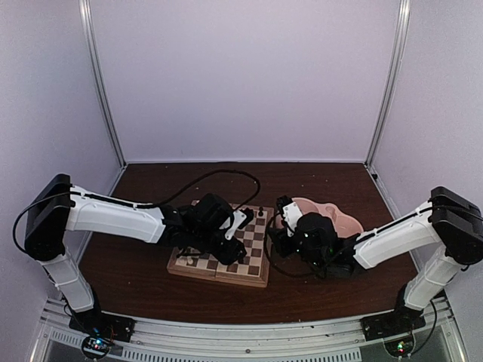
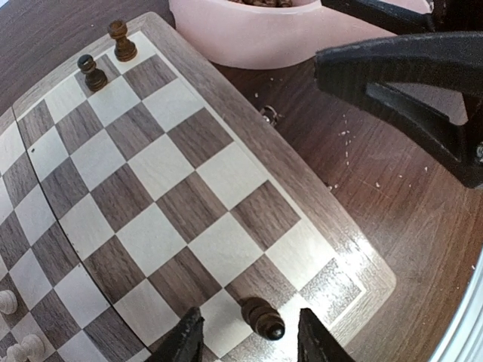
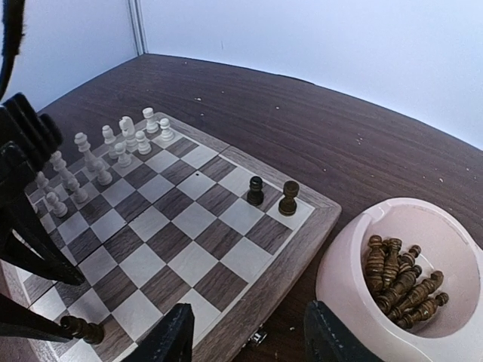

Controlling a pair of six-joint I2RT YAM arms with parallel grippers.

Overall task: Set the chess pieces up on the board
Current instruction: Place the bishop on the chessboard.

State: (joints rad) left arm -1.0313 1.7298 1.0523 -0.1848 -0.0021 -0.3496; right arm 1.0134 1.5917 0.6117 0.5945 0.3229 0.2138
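The board (image 1: 253,270) lies between my arms. My left gripper (image 2: 249,343) is open low over the board's near right corner, its fingers on either side of a dark brown piece (image 2: 263,319) without touching it. That piece also shows in the right wrist view (image 3: 81,329), where it seems to lie on its side. Two dark pieces (image 2: 93,73) (image 2: 121,41) stand at the far right corner. Several cream pieces (image 3: 106,151) stand along the left side. My right gripper (image 3: 253,339) is open and empty above the board's right rim.
The pink double bowl (image 3: 339,279) stands just right of the board and holds several dark pieces (image 3: 400,279). My two grippers are close together over the board's right side (image 1: 264,241). White walls enclose the table at the back and sides.
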